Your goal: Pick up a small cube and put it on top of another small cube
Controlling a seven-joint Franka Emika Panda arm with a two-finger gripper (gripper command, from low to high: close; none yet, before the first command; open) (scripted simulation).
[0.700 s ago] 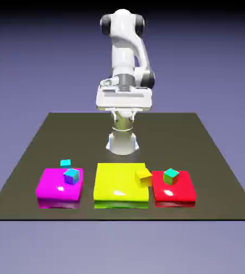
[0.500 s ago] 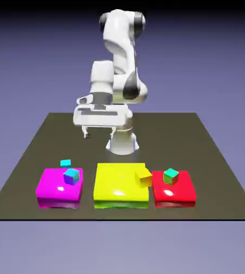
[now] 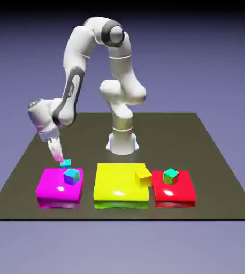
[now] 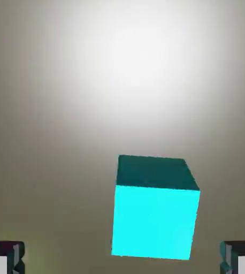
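We hover gripper point(image 3: 59, 158), jaws wide, over small cyan cube point(image 4: 154, 214) — approach step; next, descend, close squarely — judged.

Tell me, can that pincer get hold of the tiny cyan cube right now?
Probably yes: the pincer is open just above the tiny cyan cube, which sits alone on the table between its fingertips, nothing blocking.

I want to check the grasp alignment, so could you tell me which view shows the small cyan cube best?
The hand view: the cyan cube fills it, large, between the open gripper's fingertips, nearer the right one. The exterior view shows the cube only tiny, on the table behind the magenta block, at the gripper.
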